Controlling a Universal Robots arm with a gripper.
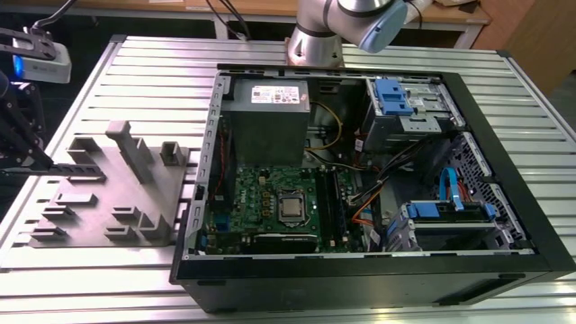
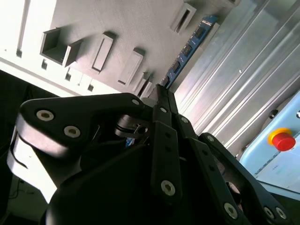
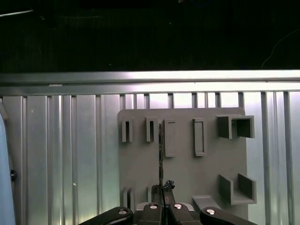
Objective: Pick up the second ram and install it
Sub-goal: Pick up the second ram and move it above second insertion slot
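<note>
The second ram is a slim blue stick with dark chips, and my gripper is shut on one end of it. Seen edge-on in the first wrist view, the second ram is a thin dark line rising from my gripper over the grey fixture plate. In the exterior view my gripper hangs at the left side of that fixture plate, well away from the open computer case. The motherboard lies inside the case, with its long narrow slots beside the processor socket.
The fixture plate carries several raised grey holders. Inside the case are a power supply, cables and blue-handled drive cages. A red stop button sits on a pale box near the ribbed aluminium table.
</note>
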